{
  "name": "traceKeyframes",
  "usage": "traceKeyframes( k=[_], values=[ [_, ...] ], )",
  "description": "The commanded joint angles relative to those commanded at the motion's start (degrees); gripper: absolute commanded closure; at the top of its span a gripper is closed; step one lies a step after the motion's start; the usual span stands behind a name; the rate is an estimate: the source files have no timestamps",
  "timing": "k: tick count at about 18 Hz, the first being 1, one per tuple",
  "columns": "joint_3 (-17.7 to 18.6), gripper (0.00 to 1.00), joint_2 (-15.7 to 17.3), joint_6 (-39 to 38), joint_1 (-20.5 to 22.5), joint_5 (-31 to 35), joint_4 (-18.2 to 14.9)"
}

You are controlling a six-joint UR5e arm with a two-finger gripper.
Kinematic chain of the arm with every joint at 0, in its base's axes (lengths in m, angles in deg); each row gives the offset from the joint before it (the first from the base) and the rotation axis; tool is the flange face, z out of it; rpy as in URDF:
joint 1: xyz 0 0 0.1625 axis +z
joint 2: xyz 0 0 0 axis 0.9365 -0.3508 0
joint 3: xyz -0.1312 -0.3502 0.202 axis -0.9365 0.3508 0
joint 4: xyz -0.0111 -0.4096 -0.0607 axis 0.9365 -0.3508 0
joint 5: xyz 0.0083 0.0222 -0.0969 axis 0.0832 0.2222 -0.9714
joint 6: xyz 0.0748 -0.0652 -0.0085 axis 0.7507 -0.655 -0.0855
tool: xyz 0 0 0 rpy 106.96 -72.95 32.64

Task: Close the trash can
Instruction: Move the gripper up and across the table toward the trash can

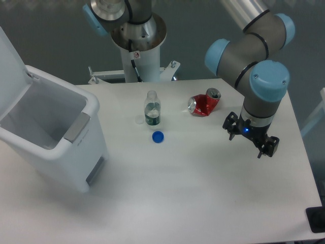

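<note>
Trash can (56,147) lid up, left; bottle (152,113), blue cap (158,136), crushed can (203,104) mid-table.

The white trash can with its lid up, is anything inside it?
The trash can stands open, and the inner walls in view look bare white. Its near wall hides the bottom, so whatever might lie there cannot be seen.

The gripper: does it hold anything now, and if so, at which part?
Nothing is held. The gripper hangs over bare table, its fingers empty, right of the crushed can and far from the open trash can.
</note>
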Motion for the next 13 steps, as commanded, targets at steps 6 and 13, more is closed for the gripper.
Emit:
traceKeyframes(
  k=[6, 13],
  values=[
    [0.09, 0.00, -0.26, -0.70, -0.18, -0.35, 0.18],
    [5.18, 0.00, 1.05, -3.85, 0.17, -7.10, 7.12]
  ],
)
